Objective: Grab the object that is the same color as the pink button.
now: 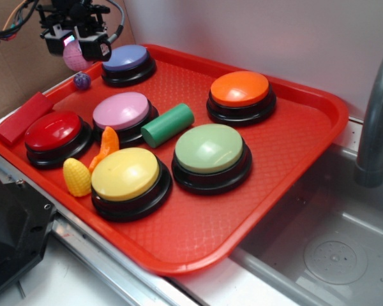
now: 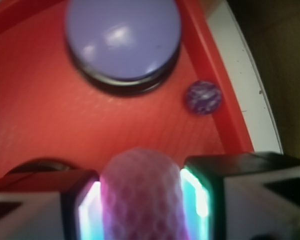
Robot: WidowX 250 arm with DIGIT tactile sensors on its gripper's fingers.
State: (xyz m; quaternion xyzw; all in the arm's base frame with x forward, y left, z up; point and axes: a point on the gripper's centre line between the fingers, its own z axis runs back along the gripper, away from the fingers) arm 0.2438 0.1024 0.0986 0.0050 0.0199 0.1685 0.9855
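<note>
The small pink knitted-looking ball [image 2: 140, 192] sits clamped between the black gripper's [image 2: 142, 200] lit pads, apparently clear of the red plastic tray [image 2: 40, 110] (its match, the pale pink domed button [image 1: 121, 110], sits well away), so the grab looks done.

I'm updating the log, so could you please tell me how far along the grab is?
Done: the gripper has its jaws shut on the pink ball, matching the pink button. In hand: the ball appears lifted above the red tray, near the blue-purple button. Nothing obvious is left.
</note>
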